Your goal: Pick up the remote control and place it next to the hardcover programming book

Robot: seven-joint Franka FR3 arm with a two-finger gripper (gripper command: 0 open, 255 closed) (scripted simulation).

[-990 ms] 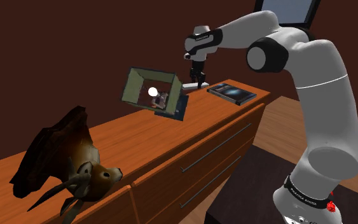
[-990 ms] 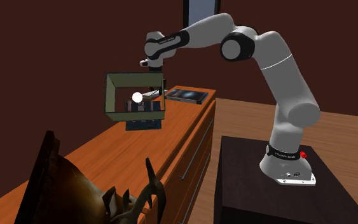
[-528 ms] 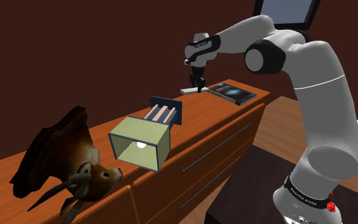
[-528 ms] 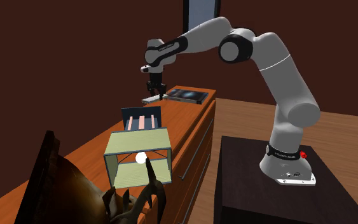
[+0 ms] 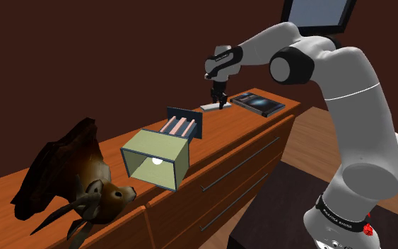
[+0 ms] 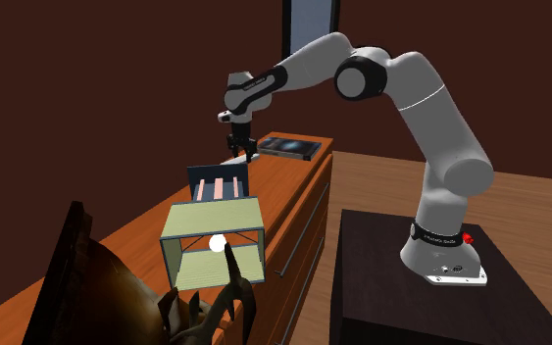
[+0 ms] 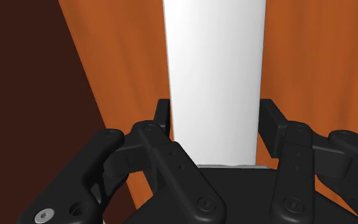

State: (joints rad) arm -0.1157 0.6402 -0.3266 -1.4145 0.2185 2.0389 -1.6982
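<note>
Gripper [image 5: 219, 103] clasps white remote [image 5: 208, 107] near dresser's [image 5: 234, 117] rear edge, beside book [image 5: 258, 103].

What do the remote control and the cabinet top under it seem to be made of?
The remote control: plain matte white, no texture, so its material is unclear. The cabinet top: likely polished wood; orange-brown with faint grain streaks.

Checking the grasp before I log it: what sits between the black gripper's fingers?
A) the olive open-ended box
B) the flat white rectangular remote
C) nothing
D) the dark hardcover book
B: in the wrist view the black two-finger gripper clasps the flat white rectangular remote control by both long edges.
</note>
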